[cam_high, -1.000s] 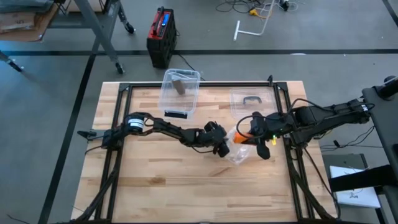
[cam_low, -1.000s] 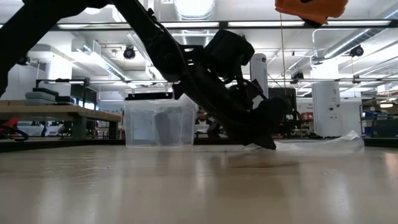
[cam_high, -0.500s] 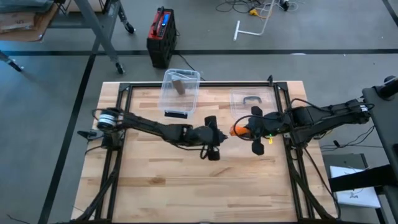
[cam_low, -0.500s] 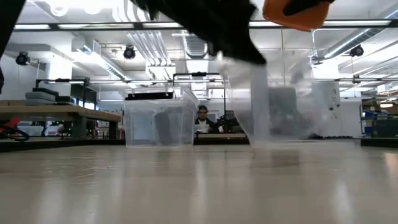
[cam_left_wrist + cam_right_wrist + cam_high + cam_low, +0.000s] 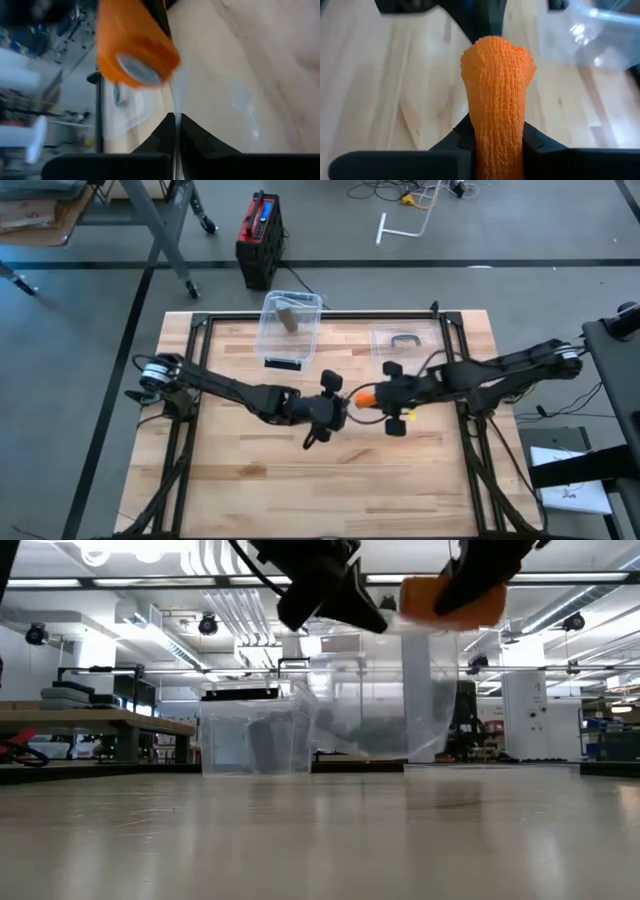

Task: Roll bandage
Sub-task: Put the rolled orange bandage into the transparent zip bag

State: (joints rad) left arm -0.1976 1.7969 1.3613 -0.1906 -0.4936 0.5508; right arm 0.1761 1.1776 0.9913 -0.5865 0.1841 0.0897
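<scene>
Orange bandage [image 5: 496, 85], waffle-textured weave, grey core end; clear plastic wrap [image 5: 385, 720], nearly colourless; black arms and grippers; pale wood table [image 5: 250, 470], striped in light planks, black frame round its edge; clear bin [image 5: 290, 328] with a brown item inside; red-and-black case [image 5: 259, 237] on grey floor

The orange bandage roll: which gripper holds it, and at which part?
The right gripper holds the orange bandage roll by one end, between its fingers. The left gripper pinches the clear plastic wrapper hanging from it.
</scene>
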